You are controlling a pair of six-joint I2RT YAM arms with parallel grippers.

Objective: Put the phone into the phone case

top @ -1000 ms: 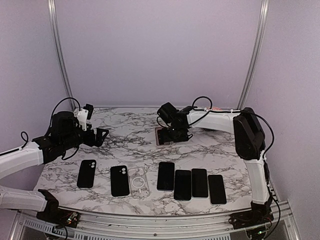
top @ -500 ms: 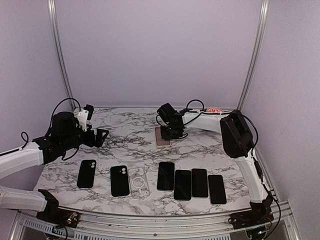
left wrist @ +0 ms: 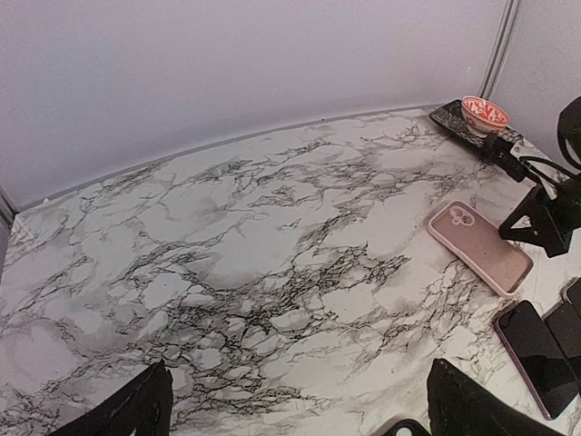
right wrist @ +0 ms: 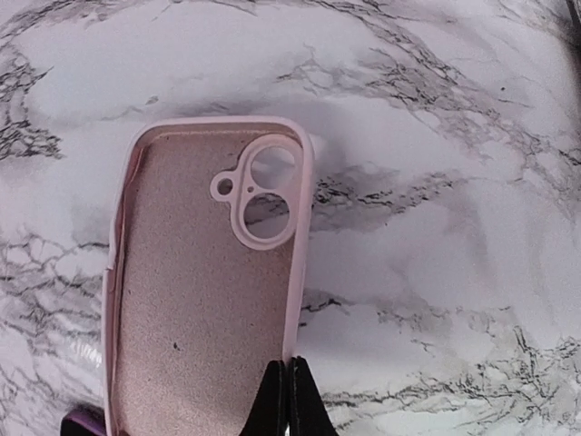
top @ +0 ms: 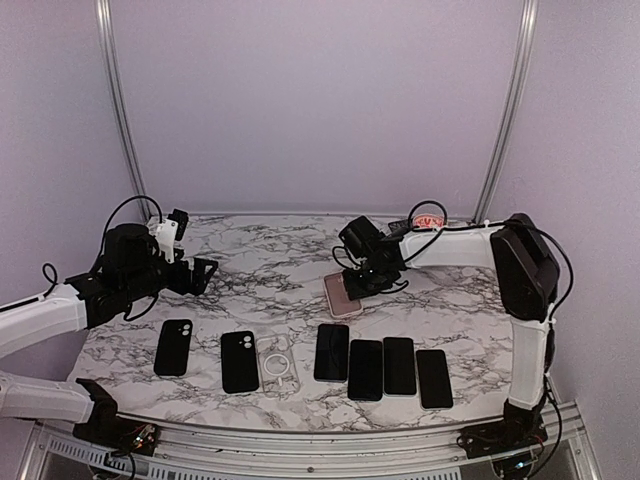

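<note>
Marble table [right wrist: 454, 182] bears pink case [right wrist: 191, 309], cutout opposite right gripper [right wrist: 289, 368].

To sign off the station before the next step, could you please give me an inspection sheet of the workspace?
Surface: marble table, flat, no spills seen.
Job's things: pink case open side up, empty; four phones screen-up in the near row.
Clutter: clear case, two dark camera-side-up items, bowl at the back.
Hands: left hand open, empty; right hand shut on the pink case's side wall.
Cables: black cables loop along both arms.
Surroundings: lilac walls, metal posts.
</note>
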